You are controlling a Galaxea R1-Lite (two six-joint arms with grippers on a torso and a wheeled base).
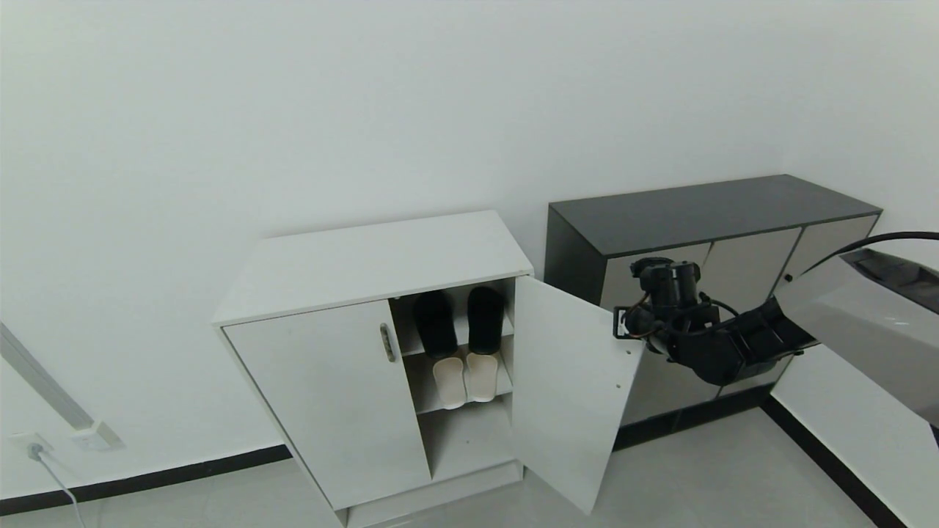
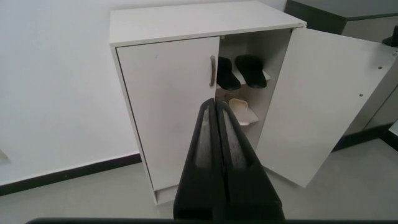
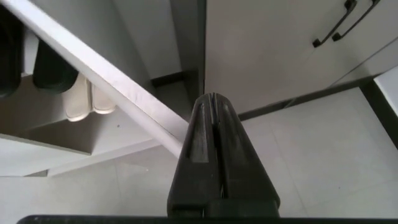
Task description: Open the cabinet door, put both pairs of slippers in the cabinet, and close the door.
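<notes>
White cabinet (image 1: 374, 257): left half shut, right door (image 1: 568, 381) swung out.
Left tool (image 2: 216, 106): fingers pressed together, empty, facing the cabinet from well apart.
Black slippers (image 1: 460, 321): upper shelf, lying front to back, toes seemingly inward.
Pale slippers (image 1: 465, 378): shelf below, same way.
Right tool (image 1: 623, 323): fingers together, empty, at the right door's free edge, likely placed to push it shut.

White wall (image 1: 293, 110) ahead of me. Dark sideboard (image 1: 704, 213) on my right, against wall: black top, grey doors shut, black handles (image 3: 336, 25) on two doors. Black skirting (image 1: 147, 477) along wall foot, pale floor (image 1: 697, 477) below. Far on my left, socket (image 1: 29, 444) low on wall, cable (image 1: 62, 488) hanging from it. Slanted trunking (image 1: 44, 392) above, ending at small box (image 1: 95, 436).
</notes>
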